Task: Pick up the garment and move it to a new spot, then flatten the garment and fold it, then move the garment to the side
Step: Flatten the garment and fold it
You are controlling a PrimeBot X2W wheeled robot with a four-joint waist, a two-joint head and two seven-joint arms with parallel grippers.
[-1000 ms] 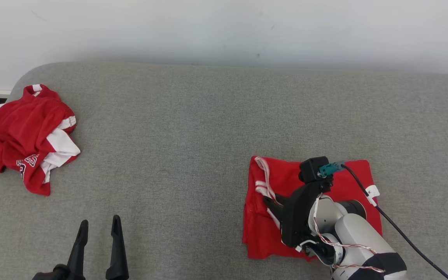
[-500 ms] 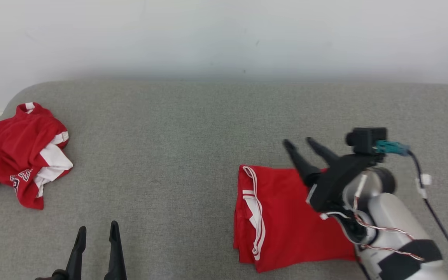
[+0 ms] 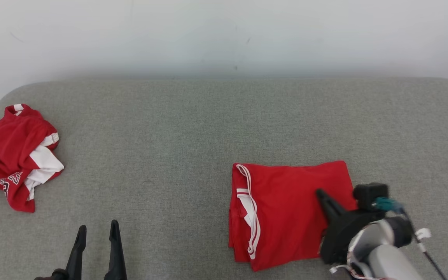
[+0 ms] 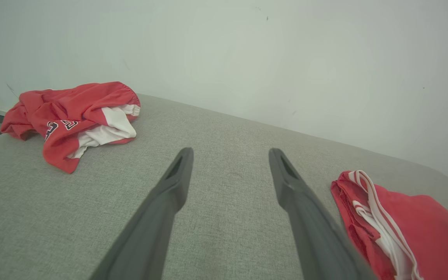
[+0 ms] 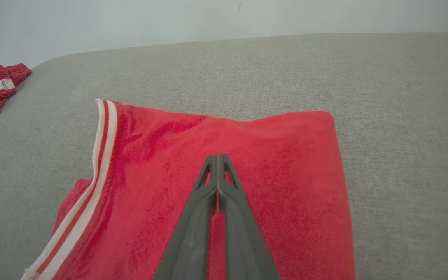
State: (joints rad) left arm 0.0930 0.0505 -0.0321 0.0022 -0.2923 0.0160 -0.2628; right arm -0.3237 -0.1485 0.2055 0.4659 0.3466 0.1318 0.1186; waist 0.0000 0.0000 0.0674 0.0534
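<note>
Padded surface [image 3: 177,128]: grey woven cloth, coarse visible weave, matt throughout.

Folded garment [image 3: 298,202], near the right front edge: red cloth, fine-textured. It shows a faint soft sheen in the right wrist view. The side trim is a smooth white-and-red striped band.

Crumpled garment [image 3: 10,151], at the left edge: similar red cloth, matt, with white cloth panels and dark printed lettering.

Left gripper [image 3: 98,225] and right gripper [image 3: 321,194]: the fingers look like dark grey plastic, smooth and matt.

Right forearm shell [image 3: 387,260]: pale, smooth, slightly glossy.

Cable [image 3: 430,260]: black, smooth sheath.

Wall [image 3: 224,35]: white, smooth, matt, with a few small dark marks.
</note>
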